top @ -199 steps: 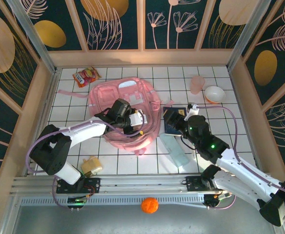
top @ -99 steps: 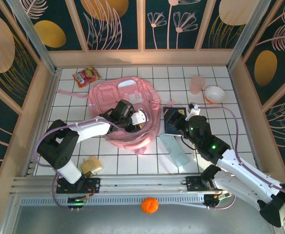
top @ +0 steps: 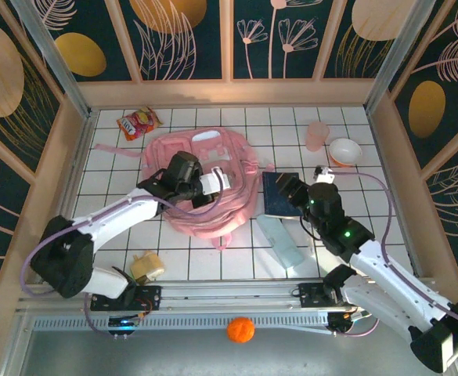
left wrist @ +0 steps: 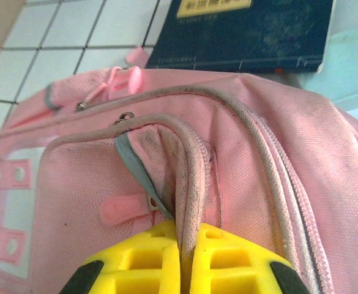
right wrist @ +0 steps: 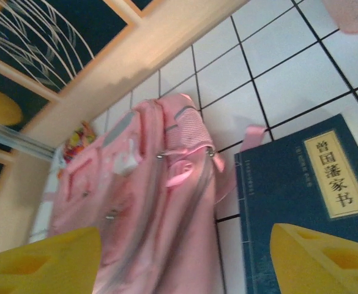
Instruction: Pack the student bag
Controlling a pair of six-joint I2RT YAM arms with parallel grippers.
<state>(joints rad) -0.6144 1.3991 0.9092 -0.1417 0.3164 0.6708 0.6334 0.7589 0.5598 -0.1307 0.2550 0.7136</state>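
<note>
We see the student bag (top: 213, 219) lying flat on the white tiled desk (top: 182, 251), left of centre. Our left claw (left wrist: 185, 248) is over the bag's right part, pinched shut on a raised fold of its zip edge. Our right claw (right wrist: 185, 263) hangs with jaws apart above a dark blue book (right wrist: 301, 196) just right of the bag. The book's tan label (right wrist: 338, 174) reads 曾国藩家书.
</note>
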